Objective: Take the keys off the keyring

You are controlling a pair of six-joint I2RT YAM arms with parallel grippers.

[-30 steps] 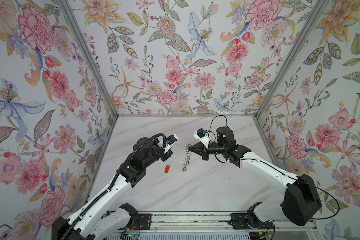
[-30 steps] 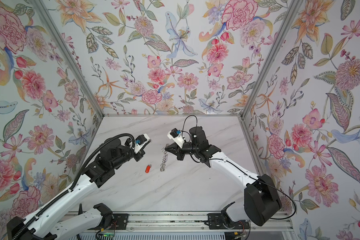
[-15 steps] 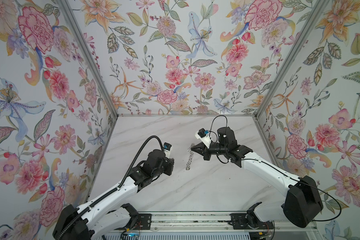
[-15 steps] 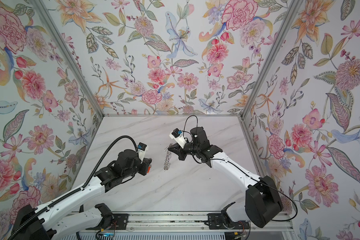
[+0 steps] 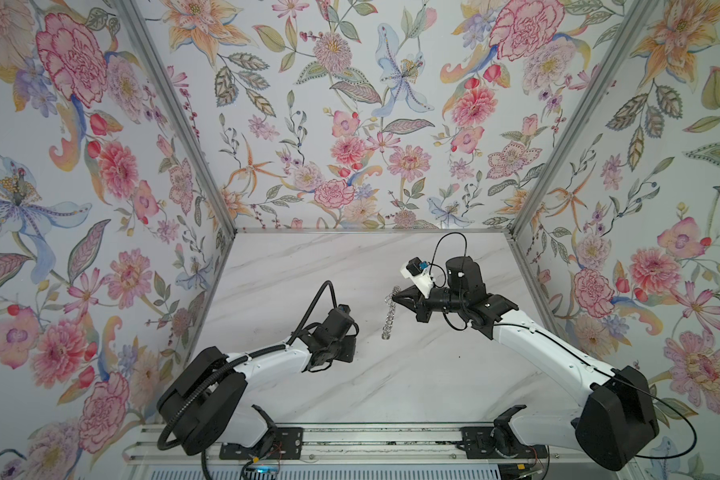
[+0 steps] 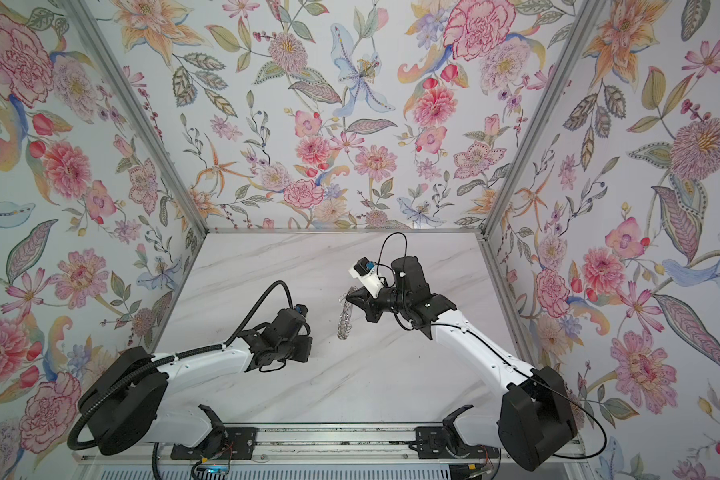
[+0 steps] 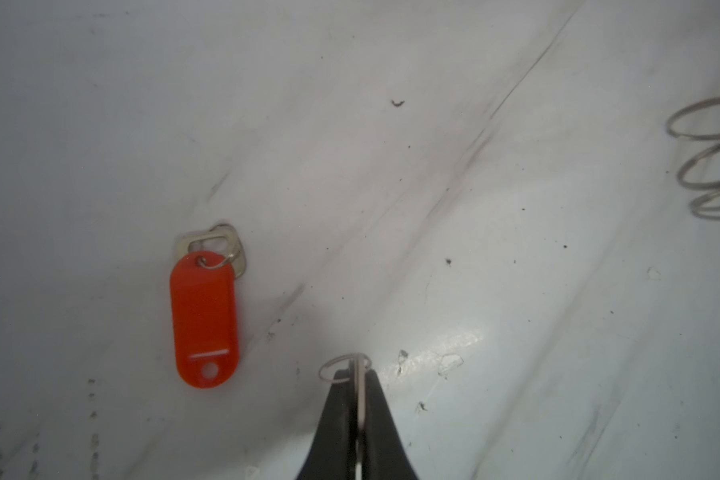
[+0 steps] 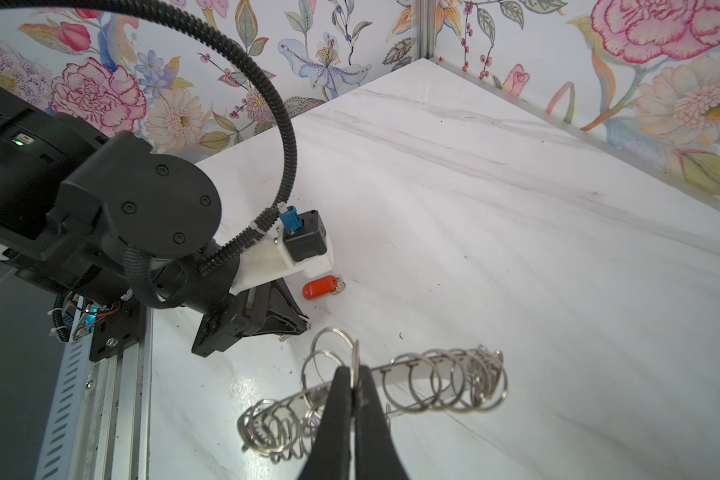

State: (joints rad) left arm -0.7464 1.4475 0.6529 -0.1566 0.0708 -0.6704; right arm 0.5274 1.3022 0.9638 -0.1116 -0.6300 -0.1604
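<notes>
Left gripper (image 7: 356, 372), clamped on a small loop (image 7: 341, 358), has lowered beside the fob (image 7: 204, 320) at 10 o'clock; right gripper (image 8: 353, 370) pinches the keyring (image 8: 395, 376): another piece likely freed.

A white, grey-veined marble desk (image 5: 350, 266) lay inside floral-papered walls (image 5: 350, 104), joined at the corners by silver metal strips (image 5: 174, 112). A metal rail (image 5: 371, 442) ran along its near edge; dark specks (image 7: 398, 102) dotted the surface.
</notes>
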